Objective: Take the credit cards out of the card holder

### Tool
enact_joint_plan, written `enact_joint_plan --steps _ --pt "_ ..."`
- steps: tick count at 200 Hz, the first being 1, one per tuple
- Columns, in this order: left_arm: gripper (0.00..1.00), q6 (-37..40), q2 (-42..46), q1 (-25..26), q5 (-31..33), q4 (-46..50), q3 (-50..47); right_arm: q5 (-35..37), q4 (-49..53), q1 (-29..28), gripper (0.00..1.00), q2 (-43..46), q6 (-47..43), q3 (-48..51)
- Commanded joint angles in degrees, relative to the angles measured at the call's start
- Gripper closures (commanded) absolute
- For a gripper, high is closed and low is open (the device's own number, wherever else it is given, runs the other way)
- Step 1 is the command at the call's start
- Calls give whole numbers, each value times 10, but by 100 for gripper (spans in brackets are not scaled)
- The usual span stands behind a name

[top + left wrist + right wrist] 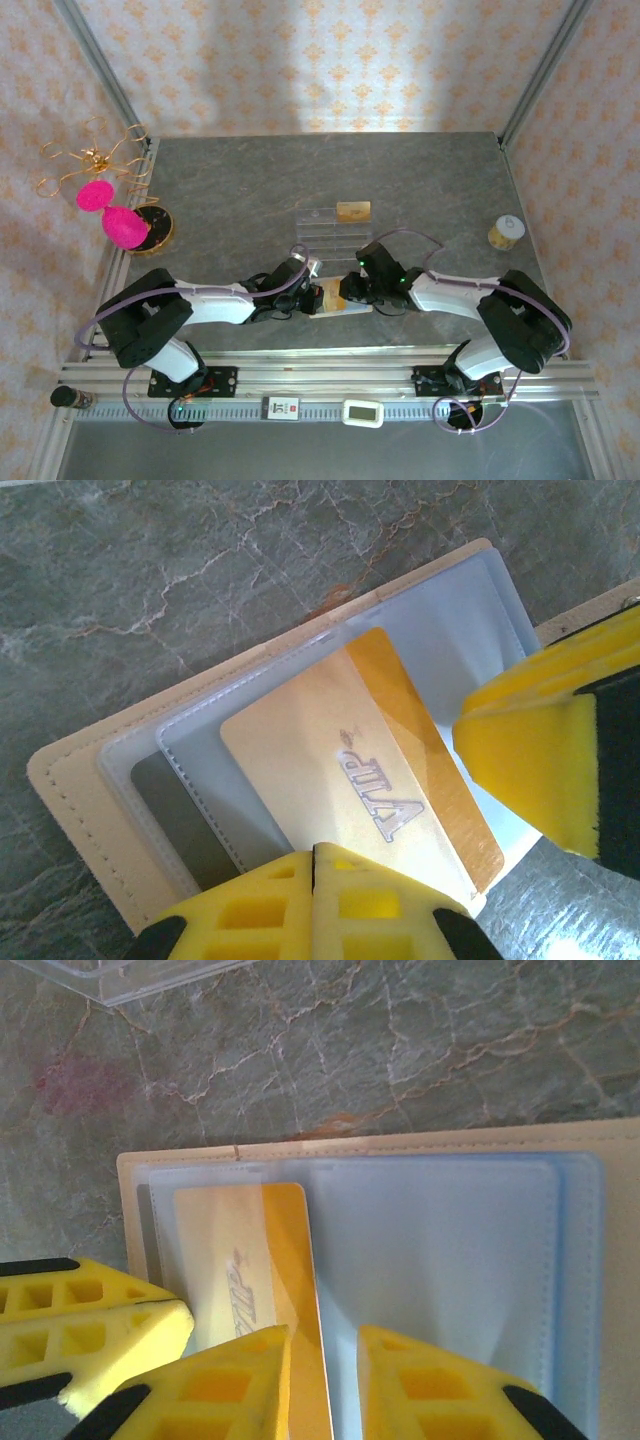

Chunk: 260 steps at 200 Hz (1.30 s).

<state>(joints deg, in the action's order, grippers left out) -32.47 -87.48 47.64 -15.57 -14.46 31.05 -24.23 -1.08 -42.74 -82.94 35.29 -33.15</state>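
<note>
Working near the front of the table (250, 190), between my two arm bases, where the card holder (75, 790) is lying open and flat. The gold card (330, 740) is sitting at a slant among its frosted sleeves, one long edge showing a deeper gold. The dark card (175, 805) is showing through a sleeve beneath it. Neither card is out yet, so I am judging the step in hand to be drawing the gold card free.

To do it well, the holder is needing to be pinned while the card is sliding, or the whole wallet is going to travel with it. The pull is best going along the card's length, low and straight, so the sleeve mouth is not buckling. The card is looking thin and slick, so the pinch is wanting a good share of the exposed edge, not a corner alone.

Pose: my left arm (200, 300) and right arm (460, 295) are both reaching low toward the centre, wrists nearly meeting over the holder. My right gripper (325, 1340) is standing with fingers apart, the card's exposed long edge lying in the gap. My left gripper (315, 865) is showing fingers together, tips over the card's near end. Whether they are pressing down, I cannot tell.
</note>
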Motion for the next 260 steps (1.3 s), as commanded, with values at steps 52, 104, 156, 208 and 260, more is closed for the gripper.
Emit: enact_joint_plan --steps 52,104,156,208,260 --pt "100 7 -19 2 4 7 0 -48 -37 0 79 -31 -13 10" --pt "100 3 -2 -2 5 4 -13 40 12 5 100 11 5 29" --pt "100 -2 4 -7 -6 -8 -20 86 49 7 100 69 21 53" --pt "100 -8 60 -16 -3 -21 -12 123 104 8 100 140 14 37" --pt "58 -8 178 -37 11 -62 -6 123 95 8 100 203 -4 -30"
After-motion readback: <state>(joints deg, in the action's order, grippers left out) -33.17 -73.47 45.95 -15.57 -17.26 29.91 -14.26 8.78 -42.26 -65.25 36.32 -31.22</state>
